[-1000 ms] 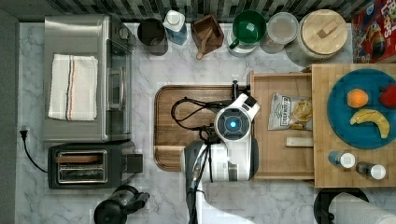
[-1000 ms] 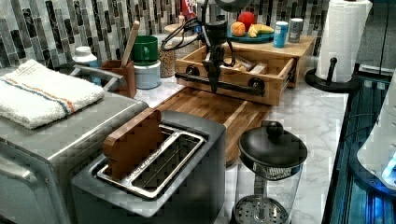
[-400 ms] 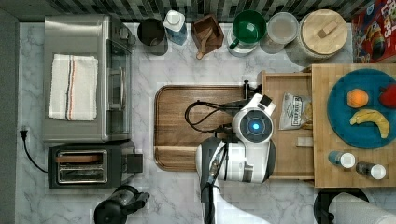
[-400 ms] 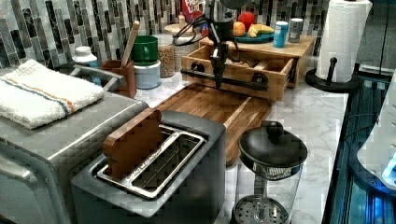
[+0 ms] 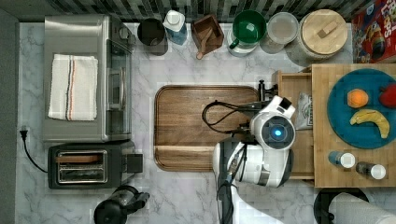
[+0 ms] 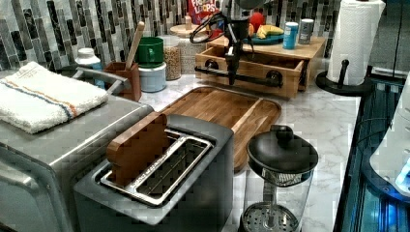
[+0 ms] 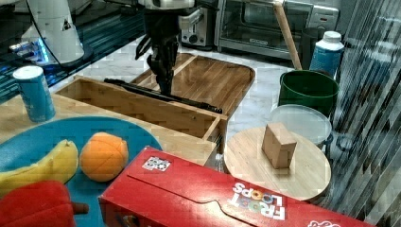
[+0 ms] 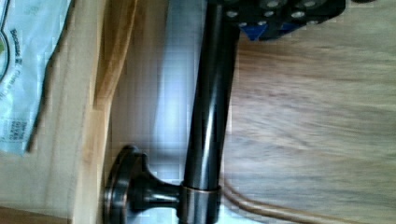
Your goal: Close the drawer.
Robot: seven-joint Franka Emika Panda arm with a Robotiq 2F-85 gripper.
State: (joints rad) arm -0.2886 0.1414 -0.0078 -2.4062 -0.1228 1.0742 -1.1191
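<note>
The drawer (image 5: 292, 86) is a light-wood box standing partly out from under the light-wood top; it also shows at drawer (image 6: 256, 67) and drawer (image 7: 132, 101). A long black bar handle (image 6: 251, 79) runs along its front, seen close up as handle (image 8: 210, 116). My gripper (image 6: 232, 76) points down at the handle near its middle, with the fingers together and touching the bar; it appears again as gripper (image 7: 165, 87). In the top view the arm's wrist (image 5: 273, 133) covers the fingers. A pale snack bag (image 8: 23, 70) lies inside the drawer.
A dark cutting board (image 5: 201, 126) lies just in front of the drawer. A blue plate (image 5: 341, 116) with fruit sits on the top above it. A toaster oven (image 5: 84, 77), toaster (image 5: 88, 165) and glass press (image 6: 280, 164) stand beyond the board. Jars line the back wall.
The drawer has slid toward the top view's right, further under the wooden top. My gripper moved the same way, staying on the handle.
</note>
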